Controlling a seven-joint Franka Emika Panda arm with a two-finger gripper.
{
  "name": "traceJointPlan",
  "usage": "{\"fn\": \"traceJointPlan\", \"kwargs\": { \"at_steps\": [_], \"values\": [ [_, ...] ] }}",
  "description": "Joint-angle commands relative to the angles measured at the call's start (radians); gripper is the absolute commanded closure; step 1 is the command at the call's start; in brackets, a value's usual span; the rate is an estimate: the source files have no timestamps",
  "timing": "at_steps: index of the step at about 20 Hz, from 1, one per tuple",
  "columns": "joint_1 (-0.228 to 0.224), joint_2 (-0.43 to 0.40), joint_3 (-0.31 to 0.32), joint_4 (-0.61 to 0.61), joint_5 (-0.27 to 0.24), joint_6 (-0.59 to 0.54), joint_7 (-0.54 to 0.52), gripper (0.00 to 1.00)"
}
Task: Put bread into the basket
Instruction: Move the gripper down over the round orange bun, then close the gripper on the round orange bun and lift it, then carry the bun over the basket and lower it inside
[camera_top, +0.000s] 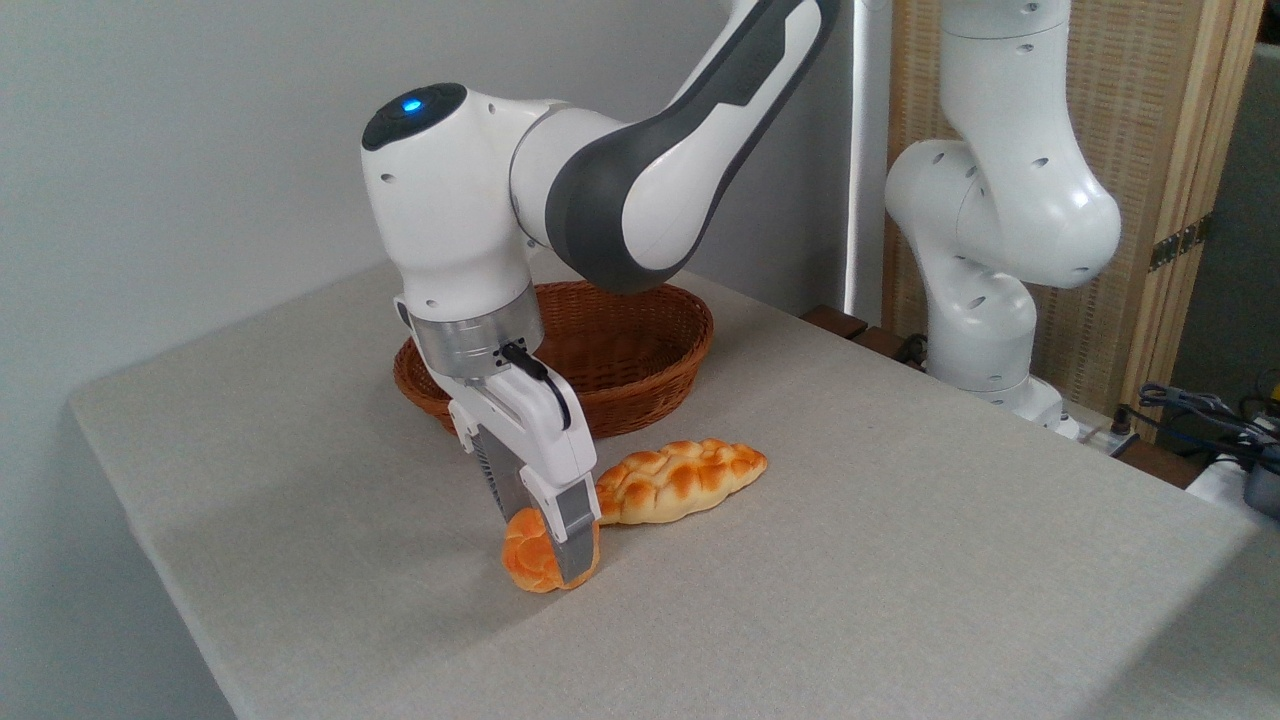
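Low and just left of centre, the bread sits on the grey worktop with the gripper down over it; one finger lies flat across its near face, and the jaws look still open around the bun — though the far finger is hidden behind it, so I judge the gap rather than see it. The bun seems to touch the cloth, so the lift is not yet made. Just right lies a longer braided loaf, its near tip tucked behind the gripper; whether it touches the bun I cannot tell. Above, mid-frame, the basket appears empty — the arm covers its left part. Gripping, lifting, carrying and release remain.
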Motion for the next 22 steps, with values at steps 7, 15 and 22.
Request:
{"fn": "traceJointPlan", "kwargs": {
  "at_steps": [7,15,22],
  "values": [
    [-0.004,0.001,0.000,0.003,0.014,0.015,0.017,0.56],
    [-0.005,-0.085,-0.052,0.037,-0.041,0.004,-0.029,0.55],
    [-0.007,-0.136,-0.214,0.037,-0.136,-0.056,-0.153,0.53]
  ]
}}
